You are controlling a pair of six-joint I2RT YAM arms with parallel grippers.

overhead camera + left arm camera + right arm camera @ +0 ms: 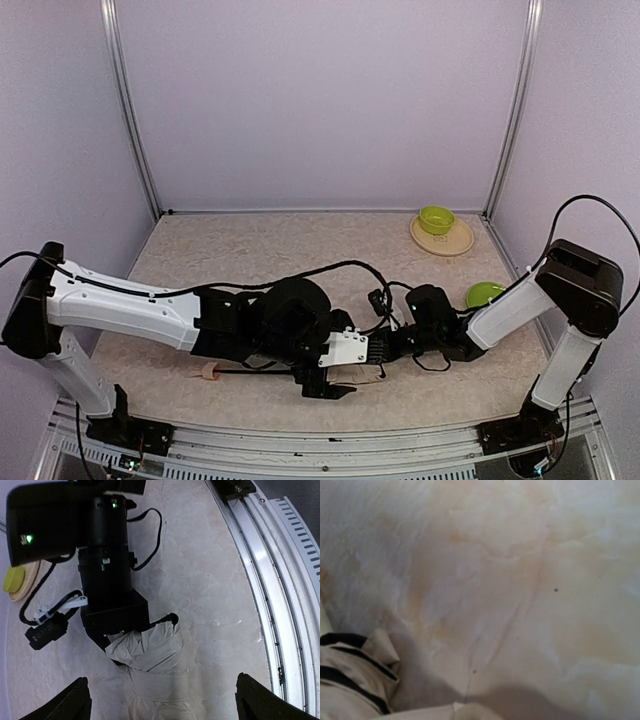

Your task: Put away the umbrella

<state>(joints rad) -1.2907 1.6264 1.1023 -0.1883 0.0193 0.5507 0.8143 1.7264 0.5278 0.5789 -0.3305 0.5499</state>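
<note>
The umbrella (362, 378) lies near the table's front edge. Its beige handle (209, 372) is at the left, and a thin black shaft runs right to the bunched cream fabric. In the left wrist view the fabric (150, 650) lies between the wide-apart fingertips (75, 700) of my left gripper (167, 700), which is open and touches nothing. My right gripper (120, 632) comes in from the right side and is shut on the fabric's crumpled end. In the top view the left gripper (340, 378) and right gripper (383, 352) meet over the fabric. The right wrist view shows only the cream folds with black trim (350, 680) over the table; its own fingers are hidden.
A green bowl (437, 219) sits on a beige plate (447, 240) at the back right. A second green bowl (484, 293) lies beside the right arm. The metal rail (270, 580) of the table's near edge runs close by the left gripper. Cables loop around the right wrist.
</note>
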